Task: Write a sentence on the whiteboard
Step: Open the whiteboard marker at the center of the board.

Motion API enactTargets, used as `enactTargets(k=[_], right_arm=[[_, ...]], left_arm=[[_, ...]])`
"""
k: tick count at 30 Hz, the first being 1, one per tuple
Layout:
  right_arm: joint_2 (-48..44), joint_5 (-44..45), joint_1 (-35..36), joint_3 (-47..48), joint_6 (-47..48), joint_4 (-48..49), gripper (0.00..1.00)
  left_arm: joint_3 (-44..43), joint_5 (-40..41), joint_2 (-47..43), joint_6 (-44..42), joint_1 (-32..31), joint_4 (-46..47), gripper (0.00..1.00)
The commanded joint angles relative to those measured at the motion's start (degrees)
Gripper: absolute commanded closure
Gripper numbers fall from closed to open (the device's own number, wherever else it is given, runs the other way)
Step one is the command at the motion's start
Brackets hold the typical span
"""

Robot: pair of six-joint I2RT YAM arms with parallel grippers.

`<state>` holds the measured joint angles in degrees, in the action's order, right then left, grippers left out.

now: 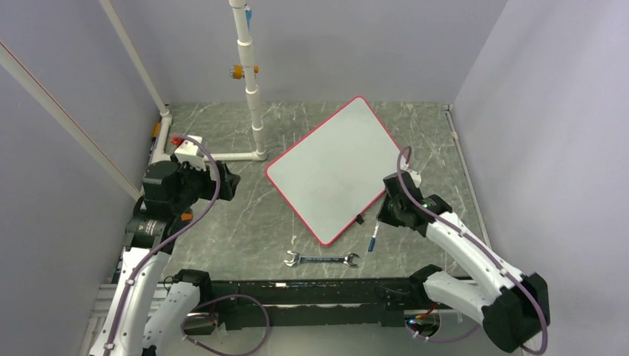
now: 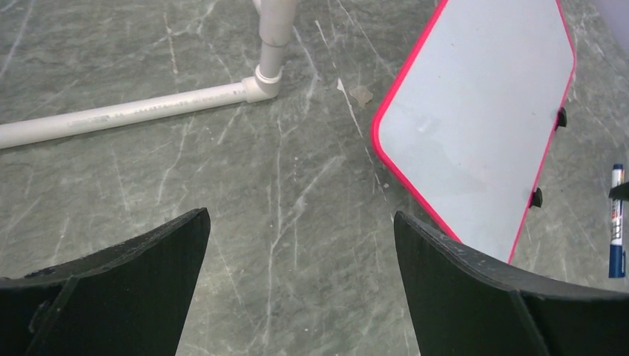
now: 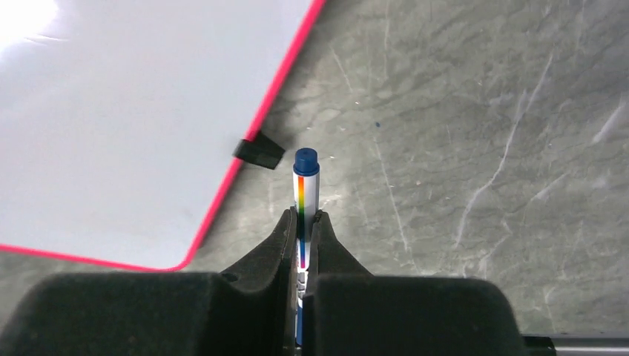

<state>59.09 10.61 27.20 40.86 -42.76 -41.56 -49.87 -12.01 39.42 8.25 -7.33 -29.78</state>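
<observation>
The whiteboard [image 1: 334,167] lies flat and turned at an angle on the grey table, with a red-pink rim and small black clips [image 3: 258,150]. Its surface is blank; no sentence shows on it. It also shows in the left wrist view [image 2: 482,111] and the right wrist view [image 3: 111,111]. My right gripper [image 1: 380,221] is shut on a blue-capped marker [image 3: 305,185] with a rainbow stripe, just off the board's near right edge, beside a clip. The marker's blue end [image 1: 373,239] points toward the near edge. My left gripper [image 1: 226,180] is open and empty, left of the board, over bare table [image 2: 300,215].
A metal wrench [image 1: 321,259] lies near the front edge, below the board. A white pipe stand [image 1: 252,96] rises at the back, with a floor pipe [image 2: 133,111] running left. A white camera mount sits on my left wrist. Walls enclose three sides.
</observation>
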Motion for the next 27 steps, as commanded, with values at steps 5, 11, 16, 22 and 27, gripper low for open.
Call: enactTargets(k=[5, 11, 16, 22, 27], right_arm=[[-13.40, -5.57, 0.18, -0.33, -9.33, 12.91, 1.00], [-13.09, -9.24, 0.22, 2.02, -15.87, 25.60, 1.00], [-12.87, -10.28, 0.13, 2.39, -20.62, 35.39, 1.00], [-12.61, -10.31, 0.26, -1.36, -29.29, 48.89, 1.00], [-13.06, -9.95, 0.21, -3.43, -33.64, 58.05, 1.00]], left_arm=[[0.23, -14.34, 1.31, 2.64, -0.22, 6.45, 0.01], [3.99, -21.48, -0.81, 12.18, -1.87, 17.04, 0.01], [5.76, -15.44, 1.27, 18.07, -11.94, 25.00, 0.01], [6.78, -12.99, 6.61, 25.44, -22.68, 40.31, 0.06], [7.98, -11.67, 11.45, 31.69, -28.33, 55.10, 0.08]])
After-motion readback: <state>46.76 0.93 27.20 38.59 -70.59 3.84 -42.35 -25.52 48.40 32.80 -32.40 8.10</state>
